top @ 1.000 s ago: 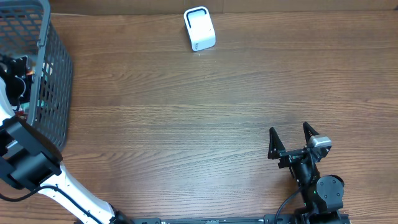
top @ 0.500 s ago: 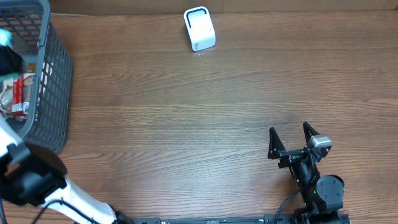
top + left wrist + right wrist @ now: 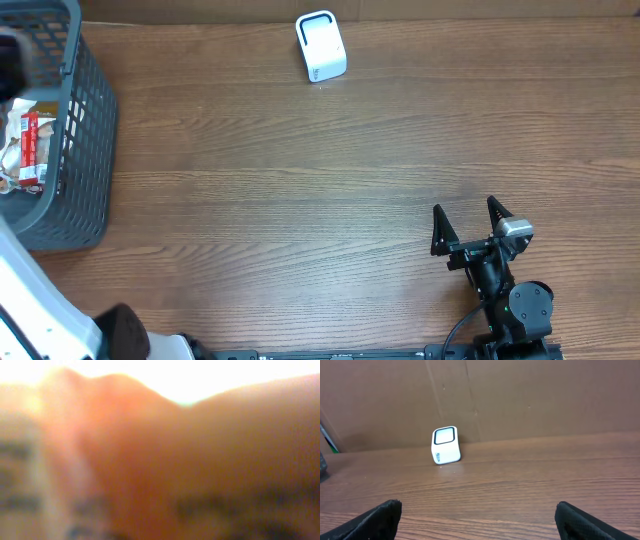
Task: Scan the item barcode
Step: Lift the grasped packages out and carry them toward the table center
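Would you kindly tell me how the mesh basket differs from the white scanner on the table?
The basket is dark grey open mesh; the scanner is solid white with a dark-rimmed window. The basket is much larger and holds packets; the scanner holds nothing. Both stand on the wooden table.

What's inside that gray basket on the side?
A red and white packet lies in the basket, with more pale wrappers beside it. The mesh wall and the picture's edge hide whatever else is in there.
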